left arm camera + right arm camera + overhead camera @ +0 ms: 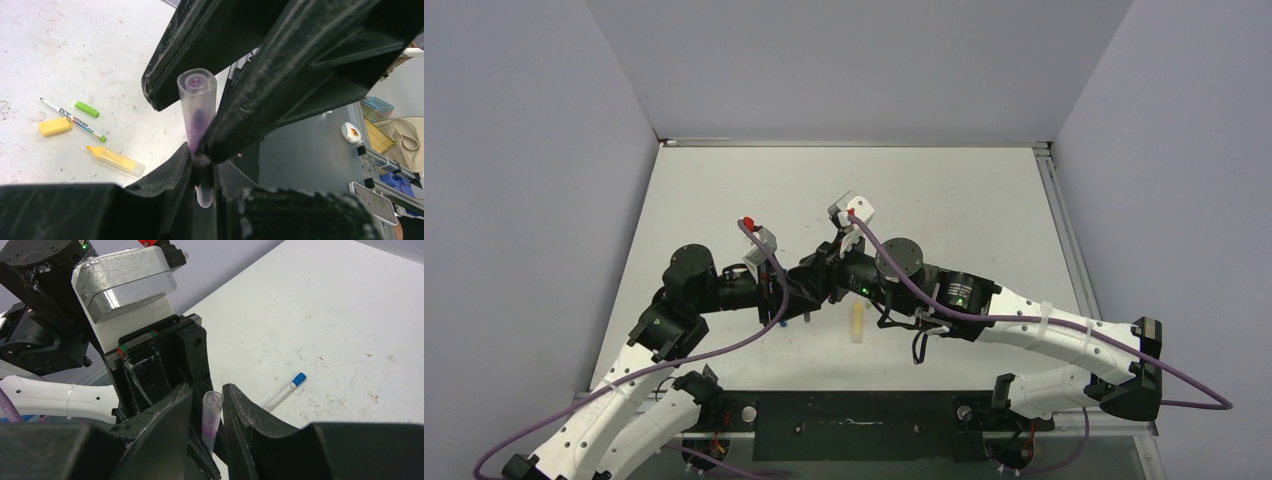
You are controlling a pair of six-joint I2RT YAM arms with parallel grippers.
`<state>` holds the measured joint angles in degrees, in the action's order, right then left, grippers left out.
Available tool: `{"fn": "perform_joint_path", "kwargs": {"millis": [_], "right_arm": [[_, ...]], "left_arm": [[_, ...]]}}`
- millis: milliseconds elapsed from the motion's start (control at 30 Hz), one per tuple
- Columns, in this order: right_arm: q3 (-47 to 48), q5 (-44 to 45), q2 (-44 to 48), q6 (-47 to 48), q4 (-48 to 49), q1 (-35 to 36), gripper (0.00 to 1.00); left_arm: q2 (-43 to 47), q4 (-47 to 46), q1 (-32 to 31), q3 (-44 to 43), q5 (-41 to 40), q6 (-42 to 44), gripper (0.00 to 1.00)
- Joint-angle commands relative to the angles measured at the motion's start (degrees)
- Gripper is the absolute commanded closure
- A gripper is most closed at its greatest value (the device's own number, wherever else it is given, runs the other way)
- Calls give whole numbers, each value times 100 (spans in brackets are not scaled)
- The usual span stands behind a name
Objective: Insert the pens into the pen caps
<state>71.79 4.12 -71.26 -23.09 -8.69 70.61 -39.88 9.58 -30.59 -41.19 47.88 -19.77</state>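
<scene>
Held nearly level above the desk (pixel 944 190), left of its middle and nearer the near edge than the far one, the purple pen (pixel 204 192) is a thin, light, stiff plastic stick. Its smooth round barrel would likely twist or slide in a loose pinch. Its far end wears a frosted sleeve with a purple crown, which looks like the pink-purple cap (pixel 196 92) over the dark tip; how far it is seated I cannot tell. The left gripper (pixel 202 170) has its jaws fully closed on the near part of the barrel, a sound, square hold. The right gripper (pixel 207 395) meets it from the opposite side, jaws narrowly parted on either side of the cap; 1 side seems to touch, but whether they pinch it I cannot tell. A cap this small is best taken across its middle and pushed straight along the pen, since a skewed push could pop it out. On the desk below, the yellow marker (pixel 116 160), yellow cap (pixel 55 126), green cap (pixel 87 109) and grey-green pen (pixel 74 120) lie close together, with the white pen (pixel 282 394) and its blue cap (pixel 299 378) apart from them. The 2 arms crowd each other here; the far half of the desk, up to the walls at its edges, gives free room.
</scene>
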Motion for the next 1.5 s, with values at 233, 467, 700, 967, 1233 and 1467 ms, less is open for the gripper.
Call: {"fn": "perform_joint_path", "kwargs": {"millis": [233,467,700,967,1233,1467], "right_arm": [[80,63,-32,67,8,108,95],[-104,105,58,156,-164,183,95],[-387,132,215,205,-373,236,95],[-717,-266,319,278,-516,277,95],[-948,-785,303,358,-713,319,95],[-1281,-997,409,285,-695,331,95]], "left_arm": [[47,-471,18,-327,149,-279,100],[-2,-519,24,-482,36,-334,100],[-37,-463,18,-738,-159,-254,100],[-250,-424,27,-1112,-347,-143,100],[-552,-386,27,-1547,-458,-35,100],[-782,-315,27,-1934,-586,70,100]]}}
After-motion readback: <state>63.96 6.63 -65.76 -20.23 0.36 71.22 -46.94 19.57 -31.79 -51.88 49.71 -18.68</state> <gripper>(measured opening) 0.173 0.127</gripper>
